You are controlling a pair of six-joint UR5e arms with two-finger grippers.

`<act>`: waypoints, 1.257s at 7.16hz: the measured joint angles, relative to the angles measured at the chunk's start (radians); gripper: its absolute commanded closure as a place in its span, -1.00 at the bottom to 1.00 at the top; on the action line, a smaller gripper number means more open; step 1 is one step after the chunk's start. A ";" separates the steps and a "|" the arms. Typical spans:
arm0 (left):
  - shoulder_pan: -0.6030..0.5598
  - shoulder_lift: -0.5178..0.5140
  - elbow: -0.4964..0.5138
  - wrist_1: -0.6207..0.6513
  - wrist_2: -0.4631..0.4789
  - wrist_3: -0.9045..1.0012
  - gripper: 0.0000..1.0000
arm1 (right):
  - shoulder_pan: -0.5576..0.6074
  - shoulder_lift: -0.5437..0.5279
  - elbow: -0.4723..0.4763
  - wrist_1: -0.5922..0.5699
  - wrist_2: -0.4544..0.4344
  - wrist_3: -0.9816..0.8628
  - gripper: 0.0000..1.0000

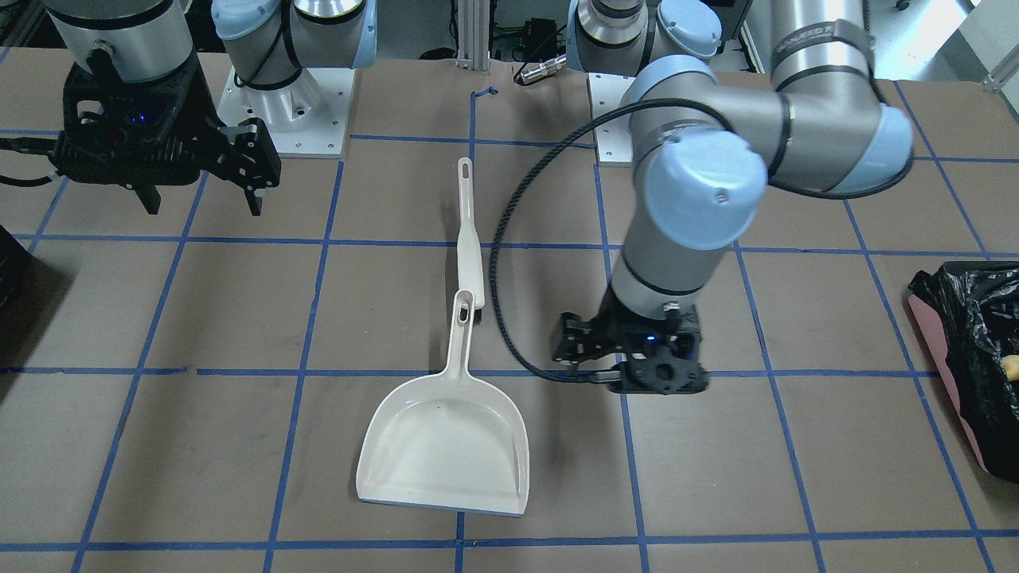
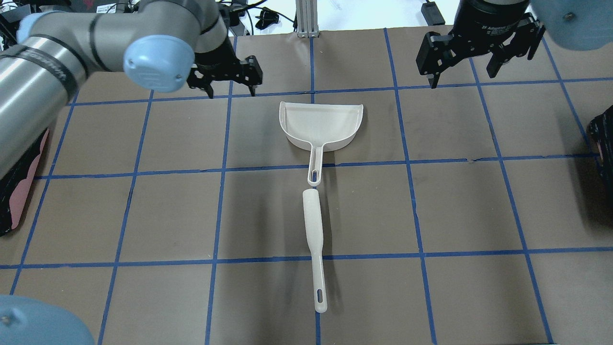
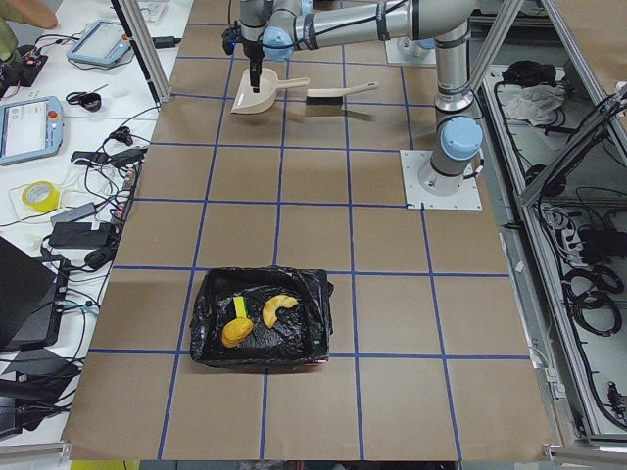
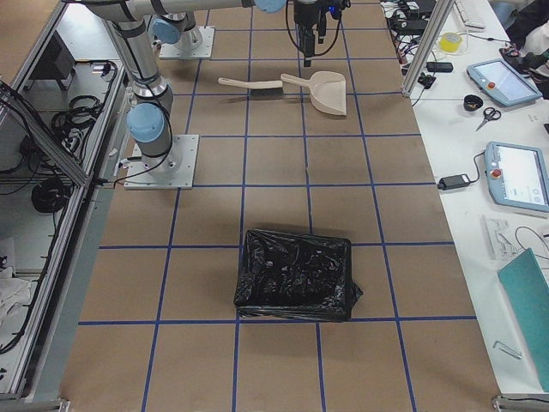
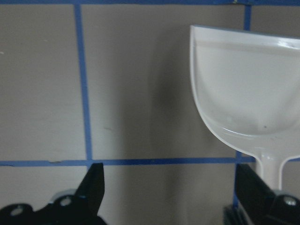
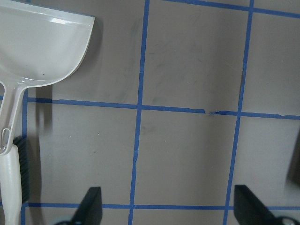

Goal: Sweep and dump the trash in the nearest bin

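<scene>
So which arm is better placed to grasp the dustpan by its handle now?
Probably the left. The left gripper hangs open, close beside the white dustpan. The right gripper, also open, is clearly farther from it.

Robotics lab, plain enough from my end of the link. The work surface is a big table (image 3: 294, 176) papered brown and squared off with blue tape lines (image 1: 302, 372). Two grey-and-blue industrial arms (image 1: 692, 191) are bolted to white base plates (image 3: 416, 196) near the robot-side edge. Aluminium frame posts (image 3: 142, 49) stand along the edges. A white bench beyond the operators' edge holds teach pendants (image 4: 519, 176), loose cables (image 3: 108, 157), a roll of yellow tape (image 3: 39, 196) and scissors (image 4: 487, 116). More cable bundles (image 3: 588, 264) lie in the rack past the robot-side edge.
</scene>
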 measured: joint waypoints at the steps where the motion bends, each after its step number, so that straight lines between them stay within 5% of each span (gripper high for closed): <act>1: 0.074 0.043 0.010 -0.046 0.031 0.090 -1.00 | 0.000 0.000 0.000 0.000 0.000 0.000 -1.00; 4: 0.188 0.129 0.007 -0.116 0.024 0.170 -1.00 | 0.000 0.000 0.000 -0.001 0.000 0.000 -1.00; 9: 0.139 0.216 -0.031 -0.139 -0.016 0.158 -1.00 | 0.000 0.000 0.000 0.001 0.000 -0.001 -1.00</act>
